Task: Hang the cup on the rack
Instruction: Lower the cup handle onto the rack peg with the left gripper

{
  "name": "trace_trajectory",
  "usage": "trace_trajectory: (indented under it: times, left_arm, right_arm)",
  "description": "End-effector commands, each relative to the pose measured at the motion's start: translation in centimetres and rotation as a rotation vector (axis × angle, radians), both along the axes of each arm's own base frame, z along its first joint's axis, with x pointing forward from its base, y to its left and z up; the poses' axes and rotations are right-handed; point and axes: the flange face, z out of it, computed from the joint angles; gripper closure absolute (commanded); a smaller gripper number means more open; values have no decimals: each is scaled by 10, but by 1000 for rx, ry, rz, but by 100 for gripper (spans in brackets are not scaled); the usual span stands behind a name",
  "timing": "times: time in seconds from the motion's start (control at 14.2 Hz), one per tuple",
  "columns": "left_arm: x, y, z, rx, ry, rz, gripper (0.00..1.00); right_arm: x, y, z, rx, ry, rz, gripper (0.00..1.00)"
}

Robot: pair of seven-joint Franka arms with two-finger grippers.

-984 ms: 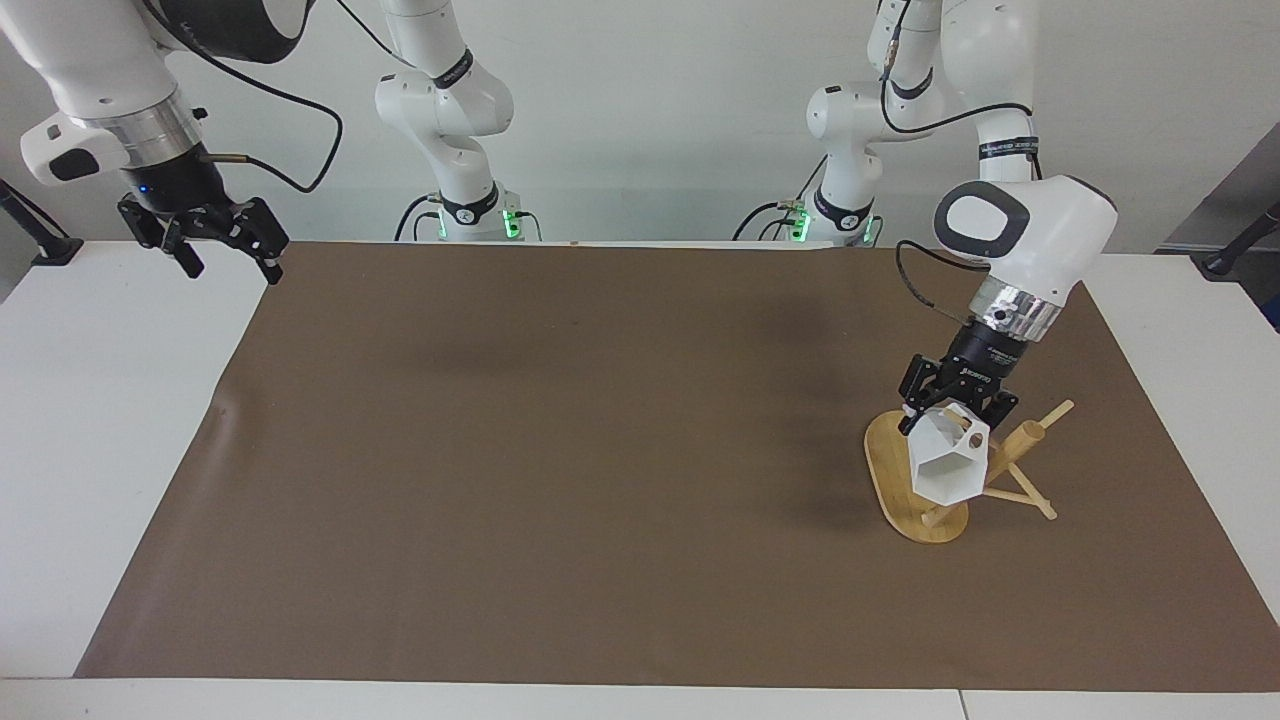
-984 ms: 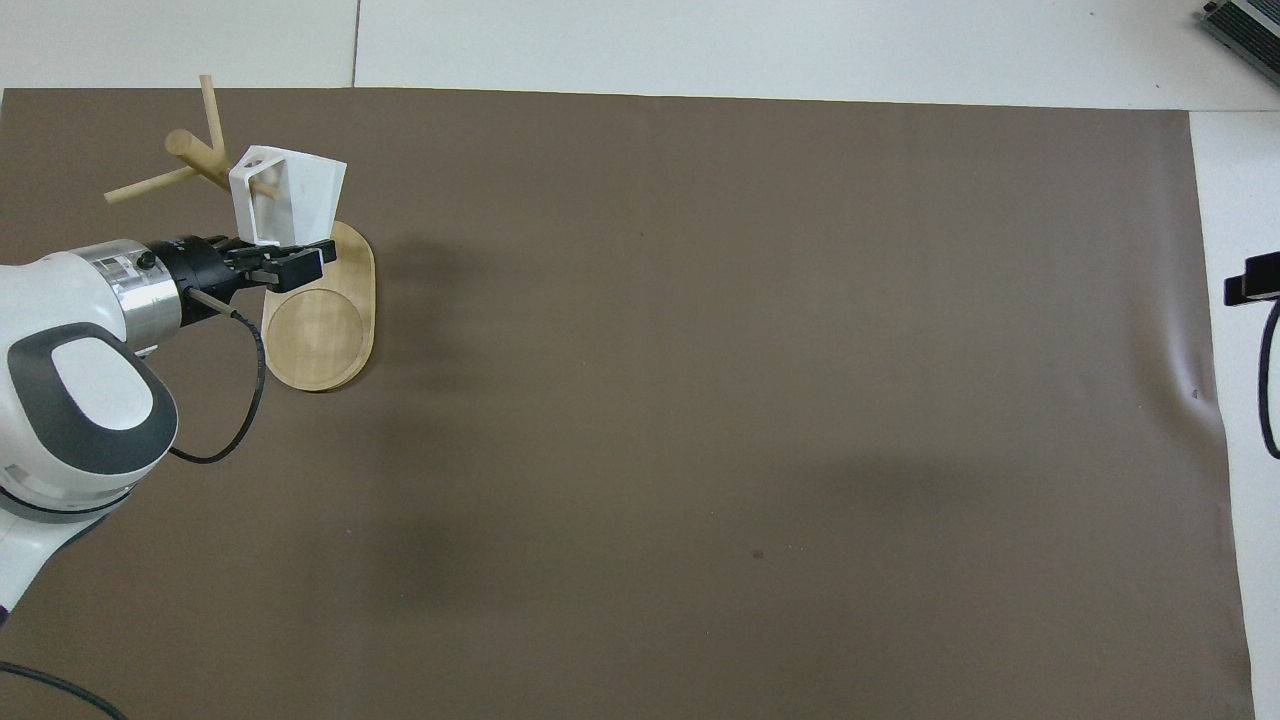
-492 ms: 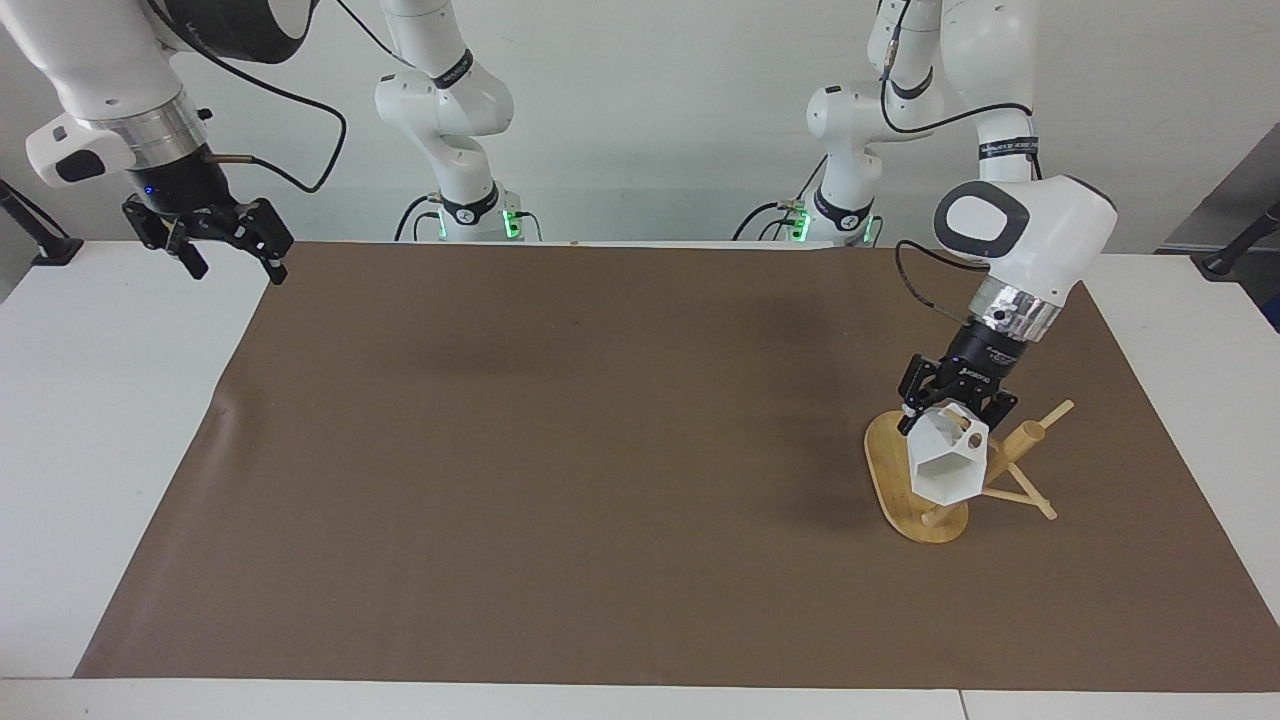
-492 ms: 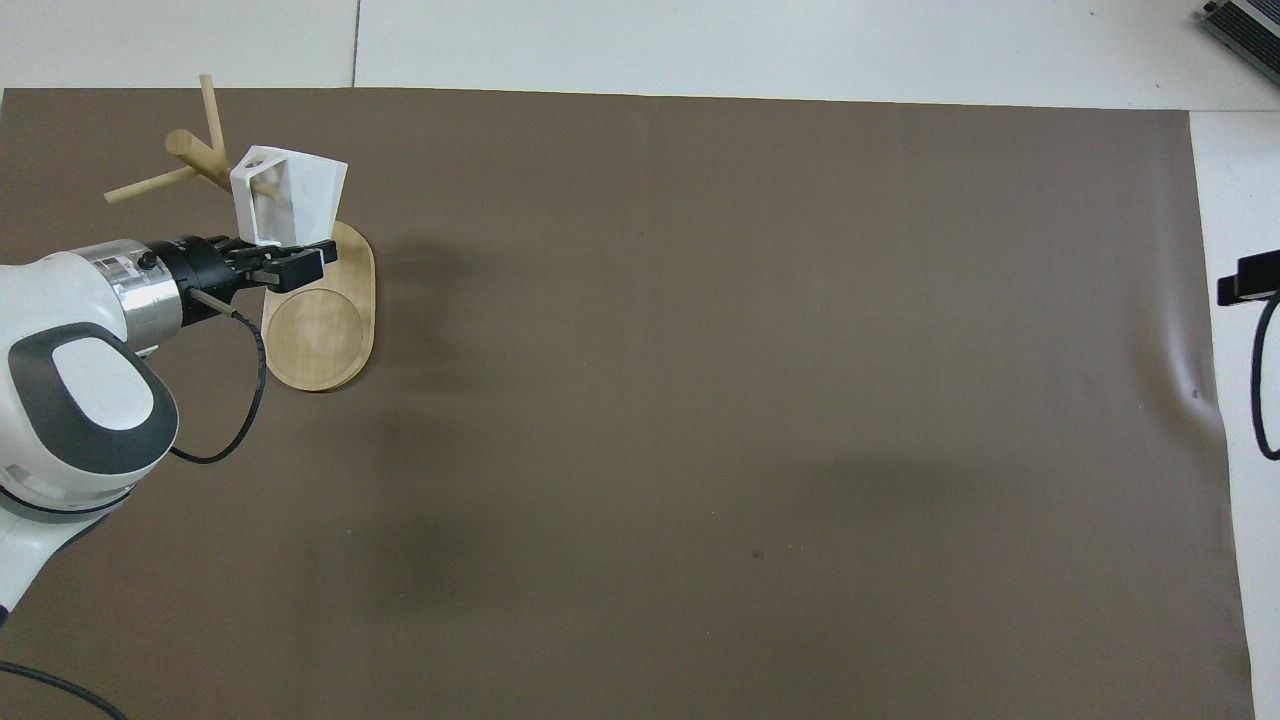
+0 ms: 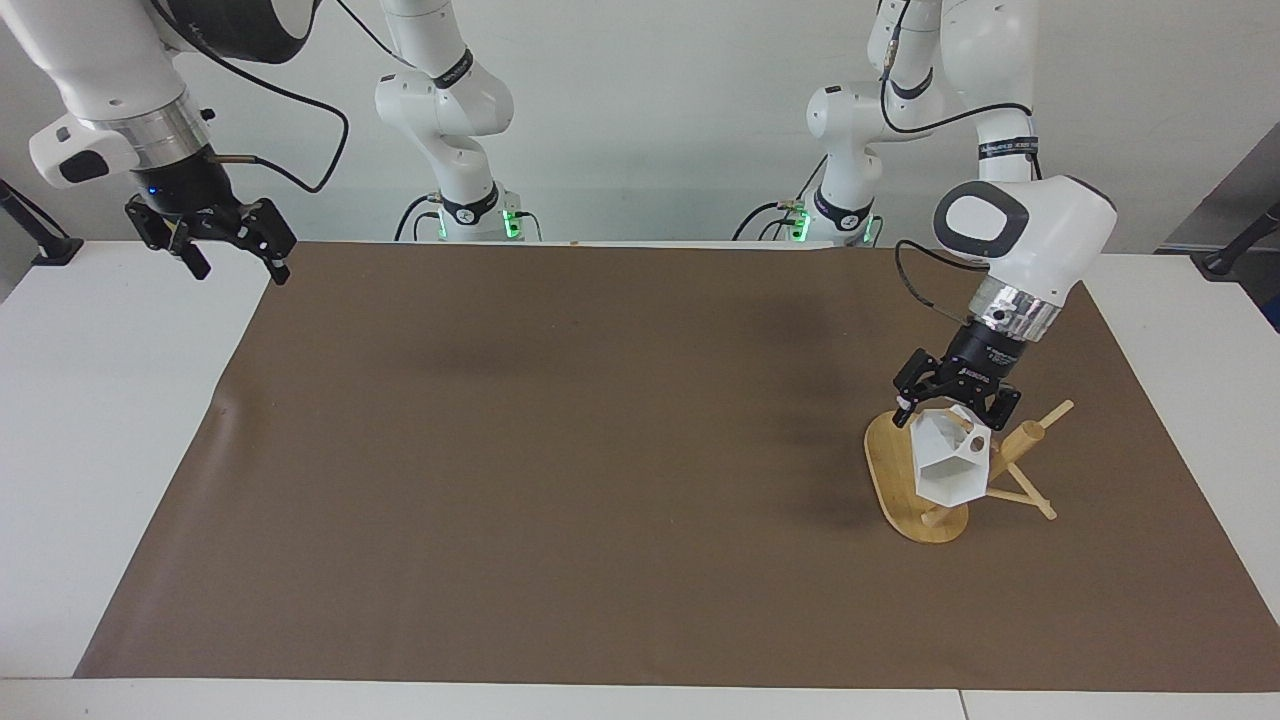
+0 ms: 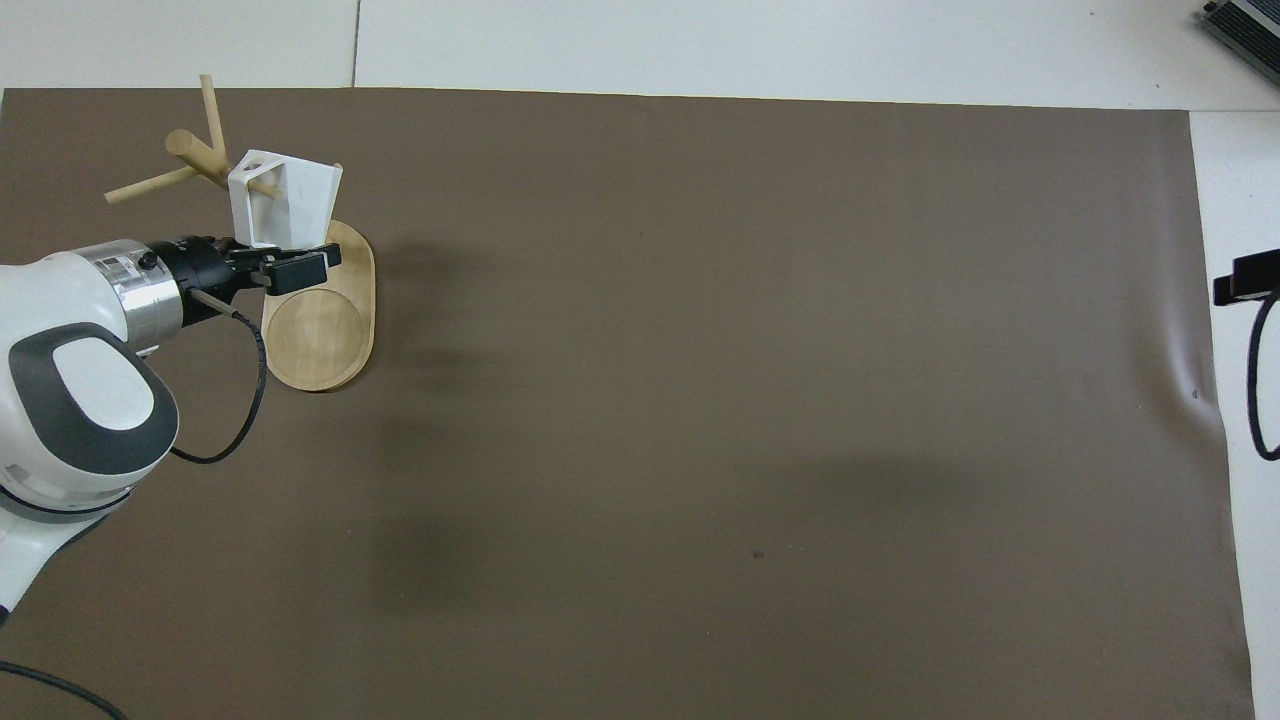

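The white faceted cup (image 5: 945, 465) hangs tilted on the bamboo rack (image 5: 890, 470), with a thin peg through the hole in its handle. It also shows beside the post in the overhead view, as cup (image 6: 290, 195) over the rack's oval base (image 6: 320, 330). My left gripper (image 5: 955, 408) is just above the cup's handle end, open, its fingers spread to either side and off the cup. My right gripper (image 5: 238, 270) waits raised and open over the edge of the brown mat at the right arm's end.
A brown mat (image 5: 560, 460) covers most of the white table (image 5: 100, 420). The rack's other pegs (image 5: 1050, 412) stick out toward the left arm's end of the table. Both arm bases stand along the table's robot edge.
My left gripper has opened and let go of the cup, which has settled slightly on the peg. The right gripper has drifted a little sideways.
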Motion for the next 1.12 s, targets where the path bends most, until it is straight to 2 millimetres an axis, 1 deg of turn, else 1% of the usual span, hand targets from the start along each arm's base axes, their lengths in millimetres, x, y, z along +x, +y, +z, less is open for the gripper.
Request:
trace_trajectory:
  times: [0.0, 0.21, 0.35, 0.42, 0.49, 0.56, 0.77, 0.91, 1.05]
  left_arm:
    - [-3, 0, 3, -16, 18, -7, 0]
    - [-3, -2, 3, -1, 33, -38, 0]
    - [-3, -2, 9, 18, 43, -71, 0]
    - [-2, 6, 12, 26, 50, -76, 0]
    - [-2, 9, 17, 29, 60, -91, 0]
    - [-3, 7, 19, 33, 78, -118, 0]
    - [-13, 12, 36, 87, 103, -182, 0]
    - [-22, 11, 52, 115, 110, -224, 0]
    - [-32, 8, 65, 187, 121, -286, 0]
  right_arm:
    - [-6, 2, 1, -2, 9, -15, 0]
    - [-6, 2, 1, -2, 9, -15, 0]
    - [-6, 3, 0, -1, 12, -12, 0]
    - [-6, 4, 0, 0, 12, -12, 0]
    - [-6, 3, 0, -2, 10, -10, 0]
    - [-6, 3, 0, -2, 10, -12, 0]
    - [-5, 6, -1, 0, 13, -7, 0]
    - [-5, 7, -2, -1, 15, -4, 0]
    - [-5, 10, -2, 1, 16, -1, 0]
